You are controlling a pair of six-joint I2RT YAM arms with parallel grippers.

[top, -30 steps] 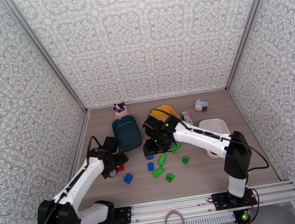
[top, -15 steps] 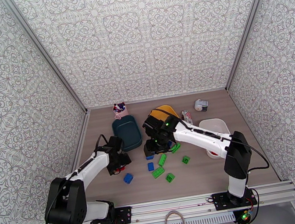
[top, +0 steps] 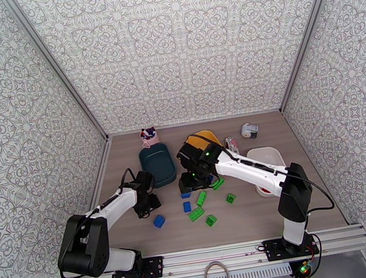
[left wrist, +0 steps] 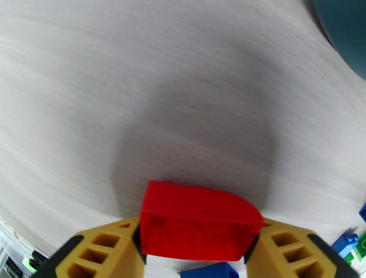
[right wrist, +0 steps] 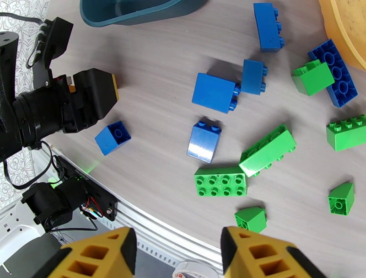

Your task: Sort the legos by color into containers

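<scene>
The left wrist view shows the left hand (left wrist: 196, 249) clamped on a red lego (left wrist: 196, 219), bottom centre. In the right wrist view the right hand (right wrist: 176, 256) has its fingers (right wrist: 96, 256) apart over blue and green legos (right wrist: 215, 91) on the counter (right wrist: 151, 59), below the teal container (right wrist: 128, 11).

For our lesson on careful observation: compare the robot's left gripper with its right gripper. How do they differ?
The left gripper clamps a red brick between its fingers; the right gripper stands open, holding nothing. The left gripper sits low by the table; the right gripper hangs higher over loose blue and green bricks. Both have yellow fingers.
</scene>
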